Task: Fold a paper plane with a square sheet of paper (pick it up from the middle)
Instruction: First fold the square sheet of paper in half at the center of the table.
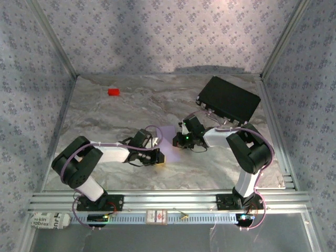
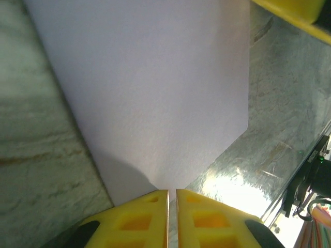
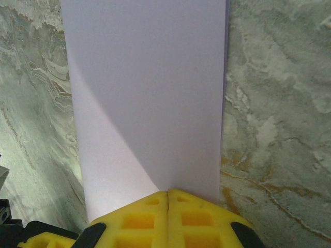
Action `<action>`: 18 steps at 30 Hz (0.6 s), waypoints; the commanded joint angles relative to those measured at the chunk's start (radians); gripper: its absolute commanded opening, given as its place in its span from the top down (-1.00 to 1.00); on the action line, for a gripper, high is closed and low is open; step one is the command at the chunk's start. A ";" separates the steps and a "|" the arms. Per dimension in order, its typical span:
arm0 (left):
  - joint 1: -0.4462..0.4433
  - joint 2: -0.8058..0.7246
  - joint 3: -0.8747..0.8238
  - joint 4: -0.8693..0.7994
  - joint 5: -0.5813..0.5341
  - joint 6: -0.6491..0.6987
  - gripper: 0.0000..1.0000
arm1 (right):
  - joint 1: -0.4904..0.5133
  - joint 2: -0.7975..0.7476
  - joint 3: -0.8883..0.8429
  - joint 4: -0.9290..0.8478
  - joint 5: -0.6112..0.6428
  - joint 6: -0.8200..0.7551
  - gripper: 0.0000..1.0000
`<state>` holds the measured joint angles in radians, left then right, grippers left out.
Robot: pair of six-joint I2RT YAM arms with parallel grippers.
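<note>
**Thin pale lilac sheet of paper (image 1: pixel 168 134) pressed down by the right gripper at the middle of the grey marbled tabletop (image 1: pixel 105 113)**

In the top view the 2 arms reach in from the near edge and meet at the centre of the tabletop, with the sheet between them. The left gripper (image 1: pixel 160 156) comes at it from the near-left side. The right gripper (image 1: pixel 177 140) comes from the right, close to the other.

The left wrist view shows yellow fingers (image 2: pixel 137 219) drawn narrow, with only a hairline slit between them. A corner of the sheet runs straight into that slit, but the left claw is still slightly open. The rest of the sheet spreads away from the tips, smooth and without a visible crease.

In the right wrist view the yellow fingers (image 3: pixel 199 219) press fully together. The sheet appears here as a long band whose near edge ends right at the fingertips, so the right claw presses down on the sheet. A slanting shadow crosses the band's lower left part.

The sheet lies on the tabletop.

A small red block (image 1: pixel 113 92) sits near the far-left corner, well apart from the arms. A black rectangular case (image 1: pixel 229 98) lies slanted by the far-right corner, behind the right arm.
</note>
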<state>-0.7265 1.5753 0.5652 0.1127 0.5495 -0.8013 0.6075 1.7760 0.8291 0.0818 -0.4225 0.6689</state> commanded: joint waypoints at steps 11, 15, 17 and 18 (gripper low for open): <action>0.121 -0.142 0.079 -0.062 -0.008 -0.028 0.72 | 0.011 -0.069 0.026 -0.047 -0.002 -0.007 0.90; 0.174 -0.087 0.131 -0.041 0.019 -0.045 0.72 | 0.011 -0.138 0.027 -0.091 0.055 -0.009 0.73; 0.182 -0.055 0.166 -0.058 0.020 -0.039 0.73 | 0.011 -0.195 0.001 -0.109 0.103 0.000 0.63; 0.184 -0.047 0.176 -0.056 0.016 -0.036 0.73 | 0.011 -0.223 -0.012 -0.113 0.124 0.006 0.59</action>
<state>-0.5484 1.5009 0.6975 0.0532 0.5392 -0.8360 0.6128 1.6299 0.8291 0.0174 -0.3721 0.6701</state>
